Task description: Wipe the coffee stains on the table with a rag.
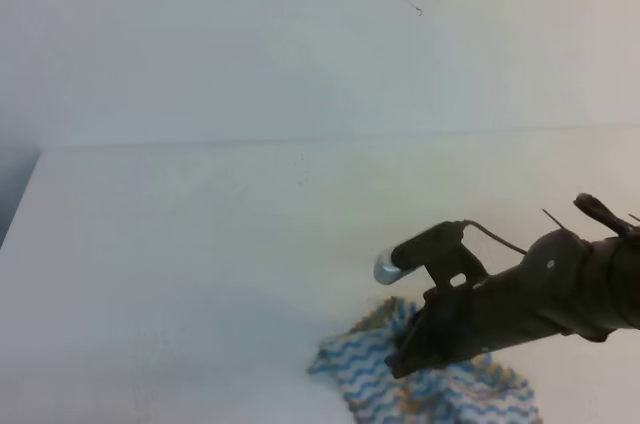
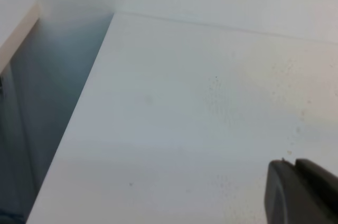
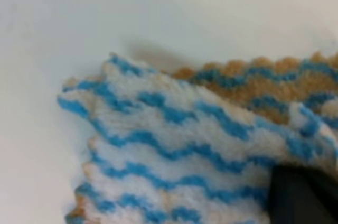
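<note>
1. White and bare, the table [image 1: 180, 274] fills the exterior high view under a pale wall; its left edge drops off to a dark gap, and no brown blotch shows on any open part of it

2. Low and right of centre lies the rag [image 1: 365, 364], flat on the table, blue-and-white zigzag with tan edging; the right gripper [image 1: 405, 362] comes in from the right and presses down on the rag's middle

3. The relation that matters: the rag sits directly beneath the right gripper, its spread running left-right toward the lower right corner — the right arm is plainly the nearer one, the left well away from the cloth

4. Whether the right jaws are pinching the cloth or merely pressing on it I cannot tell; only a dark fingertip [image 3: 301, 195] shows in the right wrist view, set against the pile

5. The coffee stains are not visible as a blotch; my judgement is that they lie under the rag or have soaked into it, so any stroke should keep the cloth flat and pressed

6. Right wrist view adds what the high view blurs — the rag [image 3: 174, 145] is folded, a white-blue layer on top of a tan-brown soaked layer at upper right

7. Left wrist view shows bare table [image 2: 174, 118] with faint specks and the left gripper [image 2: 298, 192] at the lower right corner, fingers close together with only a thin seam between them, holding nothing
</note>
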